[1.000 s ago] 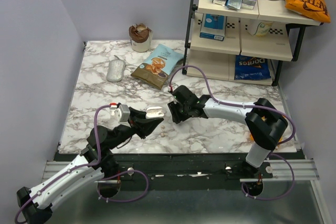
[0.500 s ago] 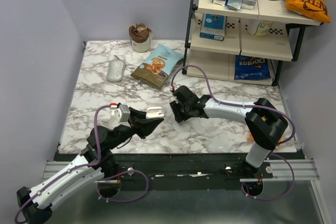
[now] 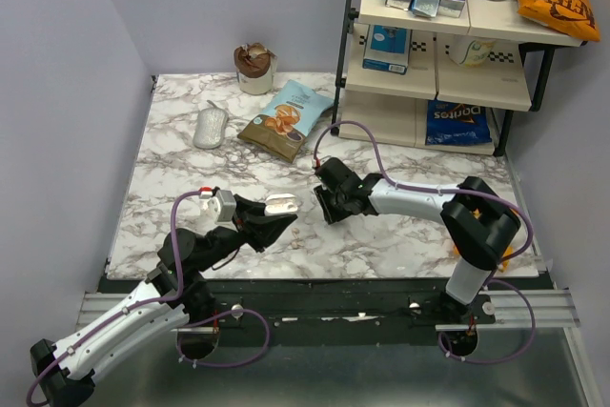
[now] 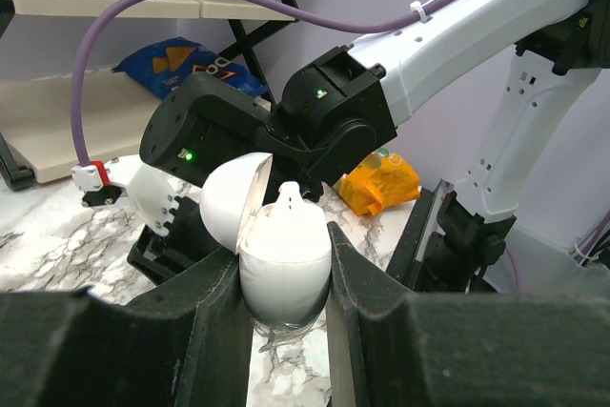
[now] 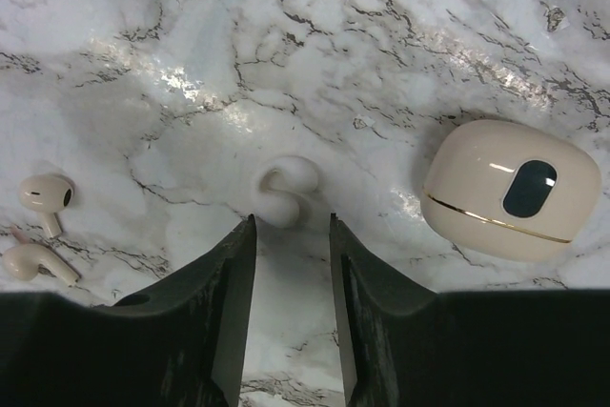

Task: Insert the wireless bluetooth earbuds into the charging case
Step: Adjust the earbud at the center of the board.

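My left gripper is shut on the white charging case and holds it above the table with its lid flipped open. A small white tip pokes up from the case's mouth. In the top view the case sits between both arms. My right gripper points down at the marble, open, with nothing between its fingers. One whitish curled earbud lies on the table just past the fingertips. A second earbud of that kind does not show.
A beige case with a dark oval window lies right of the right gripper; two pinkish stemmed earbuds lie to its left. At the back are a chip bag, a grey oval object, a cup and a shelf rack.
The right gripper has shifted slightly to the right, away from the held case, and its jaws have narrowed. The left arm and the case have not moved.
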